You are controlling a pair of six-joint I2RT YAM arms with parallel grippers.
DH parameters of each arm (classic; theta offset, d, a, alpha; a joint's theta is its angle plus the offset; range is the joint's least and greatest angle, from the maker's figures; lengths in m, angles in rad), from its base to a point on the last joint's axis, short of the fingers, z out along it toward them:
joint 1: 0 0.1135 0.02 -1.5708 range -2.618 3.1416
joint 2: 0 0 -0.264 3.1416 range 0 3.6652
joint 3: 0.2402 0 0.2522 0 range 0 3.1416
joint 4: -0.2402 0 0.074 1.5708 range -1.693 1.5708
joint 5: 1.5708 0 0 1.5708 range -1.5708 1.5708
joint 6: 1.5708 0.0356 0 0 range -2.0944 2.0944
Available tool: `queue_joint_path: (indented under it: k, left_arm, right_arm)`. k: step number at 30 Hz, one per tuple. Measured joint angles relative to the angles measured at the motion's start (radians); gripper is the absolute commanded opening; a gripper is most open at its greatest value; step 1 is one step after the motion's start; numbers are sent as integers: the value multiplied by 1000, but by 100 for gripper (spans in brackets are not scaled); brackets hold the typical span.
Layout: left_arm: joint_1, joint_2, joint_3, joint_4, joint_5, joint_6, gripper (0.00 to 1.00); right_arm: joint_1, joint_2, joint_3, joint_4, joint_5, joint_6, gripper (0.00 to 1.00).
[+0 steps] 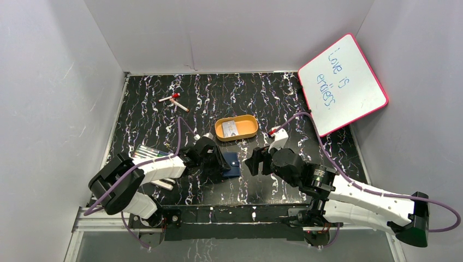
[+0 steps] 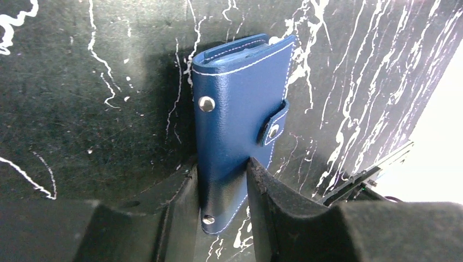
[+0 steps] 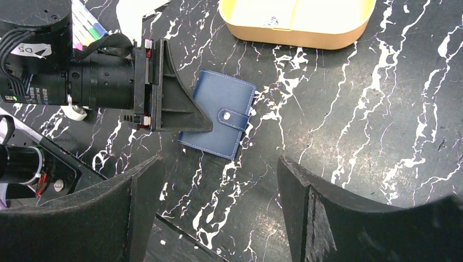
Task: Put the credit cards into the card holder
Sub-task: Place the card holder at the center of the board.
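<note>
At the far left of the black marbled worktop (image 1: pixel 273 93) lies a bundle of markers (image 1: pixel 147 152), clear of the action. Just right of it, the left tool (image 2: pixel 221 166) is low over the card holder (image 3: pixel 218 114), one finger on each side of its near end and close against its edges. Whether the fingers pinch it or merely flank it cannot be told. The card holder lies flat near the middle of the worktop, folded shut with its snap tab (image 3: pixel 233 117) fastened. Behind it sits the orange tray (image 1: pixel 251 131), and a pale credit card (image 1: pixel 230 128) rests inside. How many cards are there is not clear. To the right, the right tool (image 3: pixel 219 161) hovers near the holder, spread wide and holding nothing. A whiteboard (image 1: pixel 343 84) leans at the far right. No card seems to be in the holder yet, so the task looks to be at its early stage of preparing the holder. The next move probably calls for steadying the holder with one tool while the other undoes the tab and folds it open. After that comes lifting the thin card out of the tray, which may be fiddly.
</note>
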Motion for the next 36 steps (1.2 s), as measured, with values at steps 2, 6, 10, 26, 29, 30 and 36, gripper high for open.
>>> queue_joint_path:
  k: [2, 6, 10, 26, 29, 30, 36]
  left_arm:
    - [0, 0, 0, -11, -8, 2, 36]
    - [0, -7, 0, -22, -24, 6, 40]
    - [0, -19, 0, -36, -44, 10, 42]
    - [0, -211, -12, -250, -177, 56, 56]
    - [0, -383, -21, -278, -193, 105, 56]
    - [0, -428, -21, -264, -183, 129, 56]
    - [-40, -327, 41, -197, -84, 258, 52]
  right_arm:
    - [0, -1, 0, 0, 0, 0, 82]
    - [0, -5, 0, 0, 0, 0, 82]
    - [0, -5, 0, 0, 0, 1, 82]
    - [0, -10, 0, -10, 1, 6, 82]
    - [0, -20, 0, -13, 0, 3, 82]
    - [0, -23, 0, -13, 1, 2, 82]
    - [0, -18, 0, -11, 0, -3, 82]
